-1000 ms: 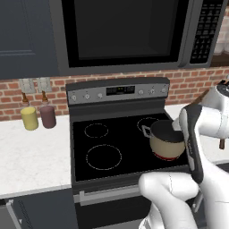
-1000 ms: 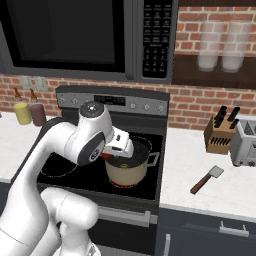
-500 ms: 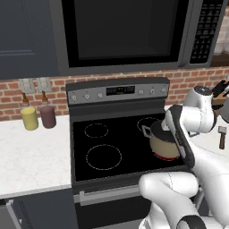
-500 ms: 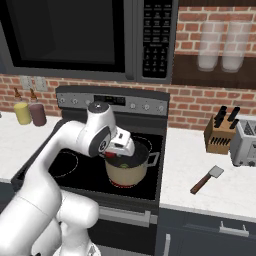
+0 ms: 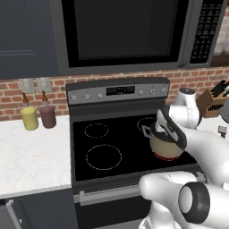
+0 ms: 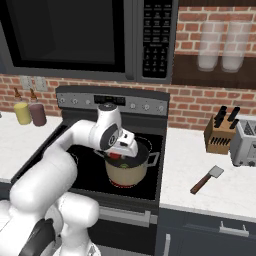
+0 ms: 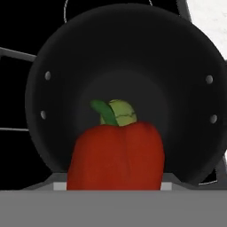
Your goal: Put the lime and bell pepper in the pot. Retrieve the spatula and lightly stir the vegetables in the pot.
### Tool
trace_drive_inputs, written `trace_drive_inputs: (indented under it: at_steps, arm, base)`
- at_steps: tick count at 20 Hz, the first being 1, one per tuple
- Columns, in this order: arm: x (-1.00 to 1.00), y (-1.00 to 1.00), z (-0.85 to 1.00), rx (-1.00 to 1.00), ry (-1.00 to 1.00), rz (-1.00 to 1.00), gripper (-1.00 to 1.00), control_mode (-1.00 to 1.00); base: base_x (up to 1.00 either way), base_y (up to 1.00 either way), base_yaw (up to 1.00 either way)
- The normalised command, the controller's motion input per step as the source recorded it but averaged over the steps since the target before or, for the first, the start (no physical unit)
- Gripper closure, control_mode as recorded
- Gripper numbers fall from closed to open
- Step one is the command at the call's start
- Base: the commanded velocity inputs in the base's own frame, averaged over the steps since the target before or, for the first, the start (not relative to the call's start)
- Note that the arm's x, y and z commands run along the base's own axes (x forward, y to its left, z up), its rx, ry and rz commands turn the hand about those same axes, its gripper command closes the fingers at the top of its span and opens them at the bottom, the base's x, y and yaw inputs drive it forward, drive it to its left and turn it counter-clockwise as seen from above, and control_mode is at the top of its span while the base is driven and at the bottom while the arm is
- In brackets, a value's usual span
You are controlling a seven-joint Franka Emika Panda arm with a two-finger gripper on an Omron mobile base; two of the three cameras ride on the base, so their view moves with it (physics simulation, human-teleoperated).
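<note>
Landmark: the pot (image 6: 127,170) stands on the front right burner of the stove (image 5: 112,147); every place below is given from it.
Gripper: the gripper (image 6: 121,152) hangs just above the pot's mouth, pointing down into it, so whatever it lets go should fall inside rather than on the cooktop.
Claw state: partly closed around the bell pepper (image 7: 116,155), which sits between the fingers with its green stem toward the pot's dark floor.
Bell pepper: above the pot's opening, not yet resting on the bottom; a red speck of it shows under the hand at the rim in the right base view.
Lime: a pale green lump behind the pepper's stem may be it, inside the pot; I cannot tell for sure.
Spatula: the spatula (image 6: 206,179) lies flat on the white counter well to the right of the pot, blade toward the knife block (image 6: 220,135), handle toward the counter's front edge, untouched and easy to reach afterwards.
Step in hand: judged as the release of the pepper; stirring waits.
</note>
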Motion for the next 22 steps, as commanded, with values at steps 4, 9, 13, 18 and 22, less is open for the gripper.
trace_drive_inputs:
  at_steps: [4,9,13,18,22]
  arm:
    - [0.30,-0.18,-0.34,0.01,0.12,-0.01,1.00,-1.00]
    - [0.19,-0.08,-0.29,0.02,0.09,0.00,1.00,-1.00]
    - [0.16,0.00,-0.20,0.00,0.05,0.00,-1.00,-1.00]
    - [0.03,0.00,-0.02,0.00,0.00,0.00,-1.00,-1.00]
    - [0.00,0.00,0.00,0.00,0.00,0.00,-1.00,-1.00]
  base:
    - [0.00,0.00,0.00]
    - [0.00,0.00,0.00]
    - [0.00,0.00,0.00]
    - [0.00,0.00,0.00]
    - [0.00,0.00,0.00]
